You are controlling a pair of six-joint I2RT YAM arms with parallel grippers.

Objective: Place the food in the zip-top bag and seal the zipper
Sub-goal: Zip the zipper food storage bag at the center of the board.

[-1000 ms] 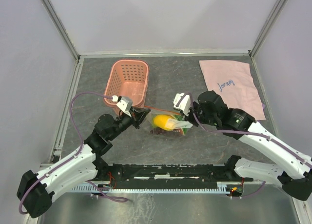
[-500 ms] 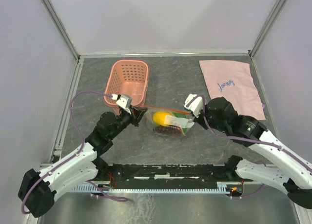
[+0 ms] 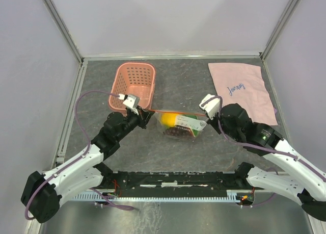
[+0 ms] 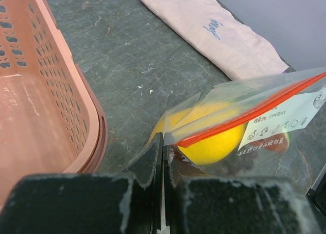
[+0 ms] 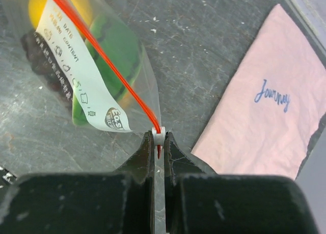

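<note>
Your left gripper and right gripper each pinch shut on one end of the zip-top bag, its zipper stretched straight between them, the food inside.

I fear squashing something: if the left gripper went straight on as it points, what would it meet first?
The zip-top bag whose corner the left gripper pinches, then likely the yellow fruit inside.

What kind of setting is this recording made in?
Probably a lab test cell, not a home kitchen: plain white walls on metal framing enclose the dark table, and the items are props, toy food in a zip-top bag, a pink basket.
</note>
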